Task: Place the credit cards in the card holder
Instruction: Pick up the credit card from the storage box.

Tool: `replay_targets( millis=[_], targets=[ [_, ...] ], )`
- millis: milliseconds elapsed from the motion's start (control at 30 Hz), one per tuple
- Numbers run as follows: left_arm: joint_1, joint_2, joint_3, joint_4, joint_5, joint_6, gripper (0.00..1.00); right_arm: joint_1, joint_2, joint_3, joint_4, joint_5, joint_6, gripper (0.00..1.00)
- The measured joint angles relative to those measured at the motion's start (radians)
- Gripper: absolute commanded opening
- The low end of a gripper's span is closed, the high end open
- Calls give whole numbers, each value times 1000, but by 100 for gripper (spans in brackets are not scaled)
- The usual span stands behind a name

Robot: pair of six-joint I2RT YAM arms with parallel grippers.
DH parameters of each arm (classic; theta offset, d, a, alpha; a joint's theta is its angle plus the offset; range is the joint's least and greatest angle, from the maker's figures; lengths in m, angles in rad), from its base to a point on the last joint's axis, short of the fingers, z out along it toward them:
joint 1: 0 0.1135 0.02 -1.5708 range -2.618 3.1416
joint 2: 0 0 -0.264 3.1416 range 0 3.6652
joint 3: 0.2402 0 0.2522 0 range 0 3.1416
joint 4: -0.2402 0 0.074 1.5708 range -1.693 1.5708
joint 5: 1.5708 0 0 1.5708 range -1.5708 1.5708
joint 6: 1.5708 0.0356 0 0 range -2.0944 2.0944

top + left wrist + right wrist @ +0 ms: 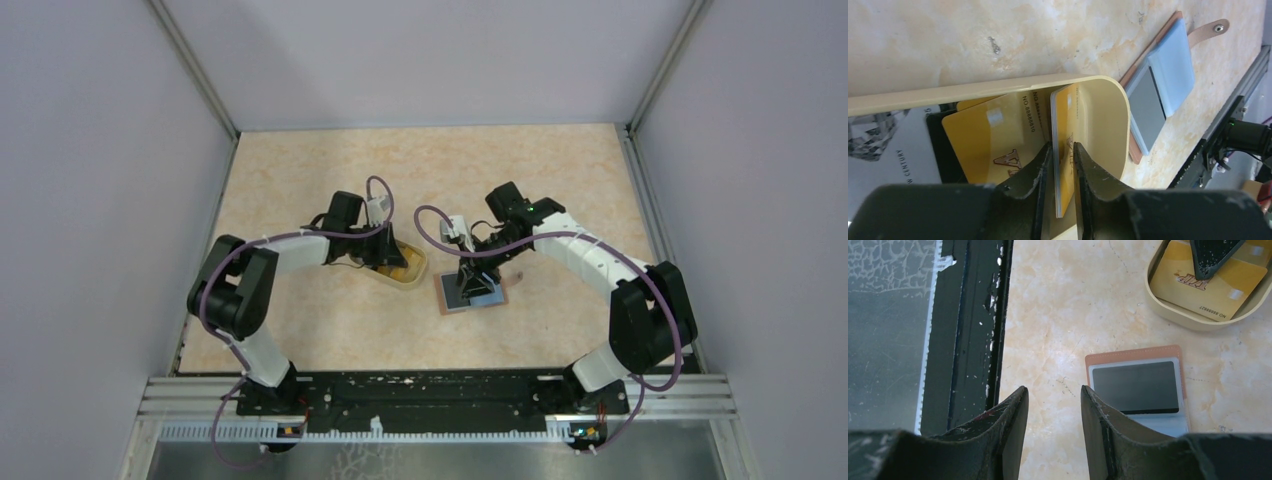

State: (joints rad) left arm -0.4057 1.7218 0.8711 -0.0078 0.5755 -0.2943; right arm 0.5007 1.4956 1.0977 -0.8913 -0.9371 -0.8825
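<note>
Credit card point(1060, 115): stood on edge in cup point(1108, 115), long axis pointing away from my left gripper point(1062, 150), jaws straddling it; gripped or merely flanked, I could not tell. Card holder point(1168, 65): lay open, rightward, under spread right gripper point(1053, 390).

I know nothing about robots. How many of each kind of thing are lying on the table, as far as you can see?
Orange-yellow cards: at least 2, in the tray
White printed card: 1, in the tray
Cream plastic tray: 1
Open card holder: 1
Total: at least 5; more cards may be hidden in the tray
</note>
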Motion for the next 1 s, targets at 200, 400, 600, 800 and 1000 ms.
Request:
replay_targets(
  millis=[200,400,600,800,1000],
  targets=[
    [0,10,0,46,64,-25,30,0,0,0,0,0,-5,43],
    [0,39,0,79,103,-39,30,0,0,0,-6,0,-7,43],
    [0,57,1,64,94,-40,14,0,0,0,-11,0,-7,43],
    [0,55,8,44,79,-30,0,0,2,0,-11,0,-7,43],
    [0,36,13,28,68,-21,11,0,6,0,-14,-1,-7,43]
  ],
)
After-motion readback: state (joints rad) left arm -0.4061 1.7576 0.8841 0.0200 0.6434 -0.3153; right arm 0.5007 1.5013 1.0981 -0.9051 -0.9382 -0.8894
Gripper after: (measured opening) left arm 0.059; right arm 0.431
